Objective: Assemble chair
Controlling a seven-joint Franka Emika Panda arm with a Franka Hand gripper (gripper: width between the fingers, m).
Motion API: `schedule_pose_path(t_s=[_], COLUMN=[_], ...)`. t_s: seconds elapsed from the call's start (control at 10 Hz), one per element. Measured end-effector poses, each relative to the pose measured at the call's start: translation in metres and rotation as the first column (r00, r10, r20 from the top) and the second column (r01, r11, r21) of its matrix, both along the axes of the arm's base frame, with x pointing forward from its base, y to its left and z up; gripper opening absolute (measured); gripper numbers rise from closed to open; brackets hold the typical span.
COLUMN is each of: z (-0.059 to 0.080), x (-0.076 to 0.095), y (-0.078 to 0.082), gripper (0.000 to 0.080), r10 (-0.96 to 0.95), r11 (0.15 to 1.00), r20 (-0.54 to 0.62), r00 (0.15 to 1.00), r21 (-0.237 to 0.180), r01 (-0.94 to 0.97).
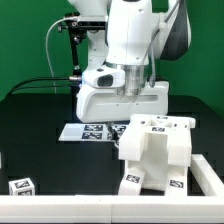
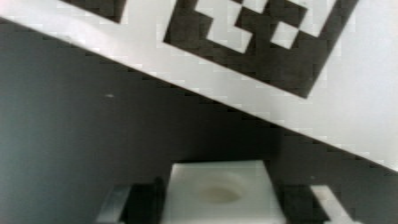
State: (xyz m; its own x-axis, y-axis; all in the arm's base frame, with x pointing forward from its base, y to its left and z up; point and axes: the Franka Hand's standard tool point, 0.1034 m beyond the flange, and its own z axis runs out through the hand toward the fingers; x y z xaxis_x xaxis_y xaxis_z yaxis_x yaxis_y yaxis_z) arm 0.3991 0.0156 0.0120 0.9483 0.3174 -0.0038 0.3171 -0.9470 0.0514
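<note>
We're down low, upper centre, fingers (image 2: 146, 205) astride a white part (image 2: 222, 185). It is clamped. Hold it square and centred before lifting off the surface (image 1: 40, 115), we'd say. Count, big to small: one arm (image 1: 130, 40), one chair body (image 1: 155, 150) lower right, one marker board (image 1: 95, 131), one white slab (image 1: 207, 180) right edge, one tagged block (image 1: 20, 187) lower left.
</note>
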Motion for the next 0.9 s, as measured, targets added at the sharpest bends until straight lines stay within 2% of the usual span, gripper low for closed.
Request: schedule_pose_path(t_s=[0.1, 0.4, 0.5, 0.6, 0.8, 0.9], z=[0.002, 0.005, 0.007, 0.006, 0.005, 0.003], x=[-0.004, -0.009, -0.005, -0.006, -0.007, -0.009], y=[-0.017, -0.081, -0.088, -0.083, -0.085, -0.101], gripper=[0.0282, 0.0282, 0.0284, 0.0284, 0.0284, 0.0284], r10=[-0.033, -0.152, -0.148, -0.154, -0.162, -0.257], r11=[0.999, 0.988, 0.988, 0.988, 0.986, 0.966], r20=[-0.001, -0.020, -0.013, -0.016, -0.017, -0.071], r00=[0.999, 0.988, 0.989, 0.988, 0.987, 0.964], r21=[-0.011, -0.037, -0.037, -0.034, -0.034, -0.008], r01=[0.033, 0.152, 0.147, 0.153, 0.161, 0.258])
